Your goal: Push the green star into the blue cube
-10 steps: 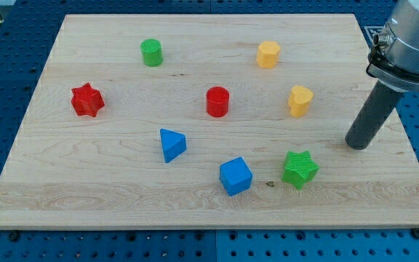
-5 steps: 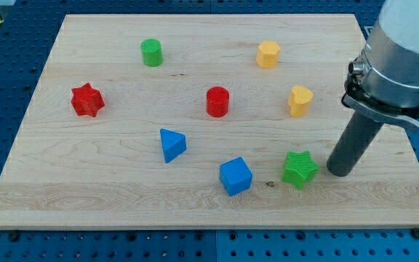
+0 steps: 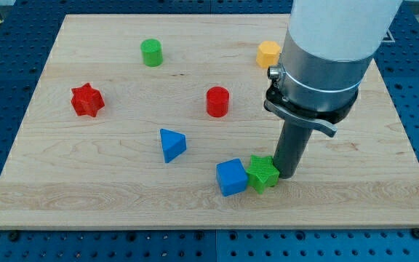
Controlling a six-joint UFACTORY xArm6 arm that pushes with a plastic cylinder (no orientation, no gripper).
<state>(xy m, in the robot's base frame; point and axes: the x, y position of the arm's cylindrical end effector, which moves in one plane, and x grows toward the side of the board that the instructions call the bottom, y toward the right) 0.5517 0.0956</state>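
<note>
The green star (image 3: 262, 173) lies near the view's bottom, touching the right side of the blue cube (image 3: 232, 177). My tip (image 3: 285, 175) rests on the board right against the star's right side. The rod rises from there to the large arm body, which fills the view's upper right.
A blue triangular block (image 3: 171, 144) lies left of the cube. A red cylinder (image 3: 217, 101) sits mid-board, a red star (image 3: 86, 100) at the left, a green cylinder (image 3: 151, 52) at the top. A yellow block (image 3: 268, 52) shows beside the arm. The wooden board (image 3: 122, 196) lies on a blue pegboard.
My tip moved left and down, pushing the green star left until it met the blue cube, which shifted slightly left. The arm now hides the second yellow block.
</note>
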